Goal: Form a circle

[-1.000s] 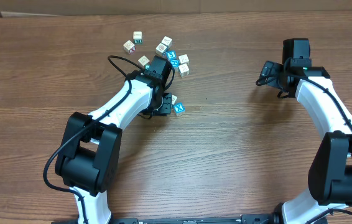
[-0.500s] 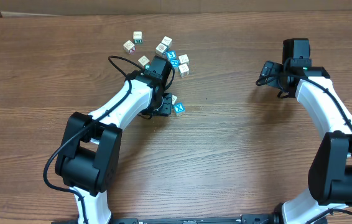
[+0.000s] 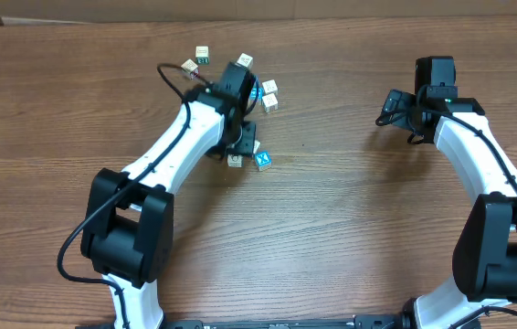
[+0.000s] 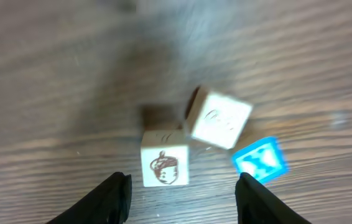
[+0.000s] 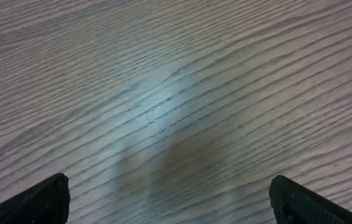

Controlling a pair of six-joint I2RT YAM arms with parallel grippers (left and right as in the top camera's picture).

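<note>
Brown wood-grain table; tan strip behind.

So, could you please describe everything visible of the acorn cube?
The acorn cube is a pale, wood-looking block with a brown acorn on the face in view. It rests square on the table, ahead of the open left gripper, not held. A tilted white cube seems to touch its corner; the blue cube sits apart.

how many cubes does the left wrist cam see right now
3: an acorn cube at bottom centre, a tilted white cube at its upper right, and a blue X cube further right. More may lie outside this view.
</note>
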